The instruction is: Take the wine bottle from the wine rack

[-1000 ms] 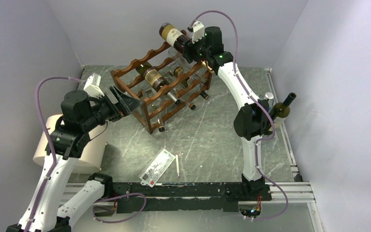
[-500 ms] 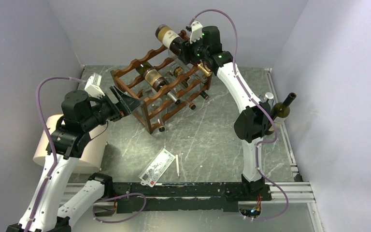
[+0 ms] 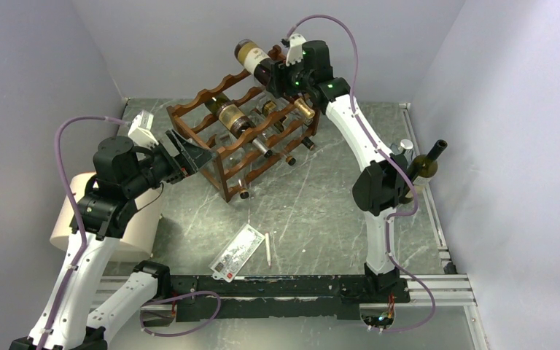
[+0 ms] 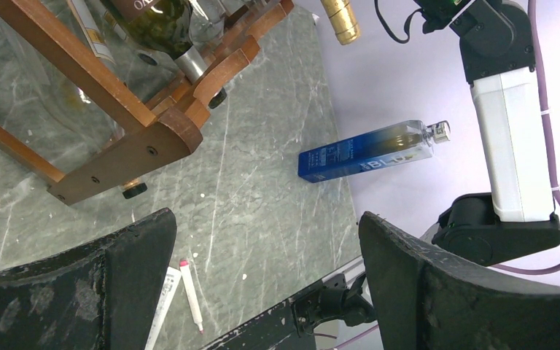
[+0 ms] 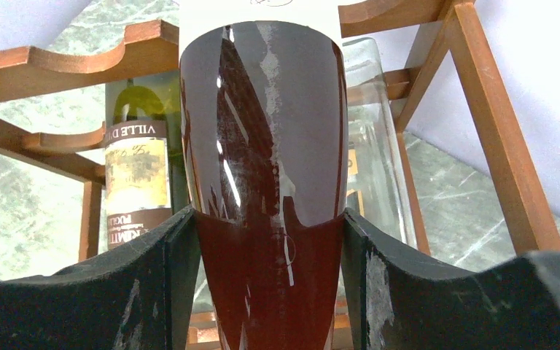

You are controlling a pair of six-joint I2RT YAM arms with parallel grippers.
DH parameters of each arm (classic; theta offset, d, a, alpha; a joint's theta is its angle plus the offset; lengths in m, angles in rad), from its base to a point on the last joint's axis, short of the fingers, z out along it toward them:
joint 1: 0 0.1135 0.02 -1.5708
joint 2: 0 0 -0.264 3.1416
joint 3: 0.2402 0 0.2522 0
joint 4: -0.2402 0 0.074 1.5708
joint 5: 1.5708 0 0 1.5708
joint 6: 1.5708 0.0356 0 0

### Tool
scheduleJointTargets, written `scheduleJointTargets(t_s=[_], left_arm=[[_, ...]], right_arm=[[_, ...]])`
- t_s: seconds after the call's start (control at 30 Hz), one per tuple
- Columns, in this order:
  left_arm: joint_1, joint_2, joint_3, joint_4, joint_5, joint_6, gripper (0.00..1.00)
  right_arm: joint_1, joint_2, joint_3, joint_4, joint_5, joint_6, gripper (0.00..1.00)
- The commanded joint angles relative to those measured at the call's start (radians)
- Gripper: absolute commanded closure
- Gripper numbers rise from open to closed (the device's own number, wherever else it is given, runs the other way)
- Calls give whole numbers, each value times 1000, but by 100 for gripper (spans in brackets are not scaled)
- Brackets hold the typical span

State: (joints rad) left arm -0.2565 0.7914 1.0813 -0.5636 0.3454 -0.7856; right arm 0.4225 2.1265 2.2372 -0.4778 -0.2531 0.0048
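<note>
While our right gripper (image 3: 275,73) clamps the dark wine bottle (image 3: 250,53) just above the wine rack (image 3: 221,179) at upper centre, we should lift it slowly and level, clear of the rails, our left gripper (image 3: 189,154) gaping empty at left.

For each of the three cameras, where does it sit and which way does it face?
Top external: above and behind the bases, looking down on the table; both arms show, and the wine rack.
Left wrist: on the left arm, facing the rack's foot; the open left gripper frames the view.
Right wrist: on the right arm, facing the rack; the right gripper clamps the wine bottle.
Shared: all three views show the rack.
</note>
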Motion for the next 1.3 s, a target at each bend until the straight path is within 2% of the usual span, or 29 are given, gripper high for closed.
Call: scheduleJointTargets(t_s=[0.0, 0.33, 0.83, 1.13, 1.27], left_arm=[[3, 2, -10, 49, 27, -6, 1], [3, 62, 29, 127, 33, -15, 1], [3, 211, 45, 401, 55, -141, 1], [3, 399, 119, 685, 45, -256, 1], [3, 547, 191, 769, 59, -301, 1]], right_arm=[[4, -157, 70, 351, -7, 86, 100], [5, -222, -23, 461, -36, 171, 100], [4, -291, -122, 566, -71, 235, 100], [22, -367, -253, 635, -88, 279, 100], [33, -404, -317, 673, -91, 302, 100]])
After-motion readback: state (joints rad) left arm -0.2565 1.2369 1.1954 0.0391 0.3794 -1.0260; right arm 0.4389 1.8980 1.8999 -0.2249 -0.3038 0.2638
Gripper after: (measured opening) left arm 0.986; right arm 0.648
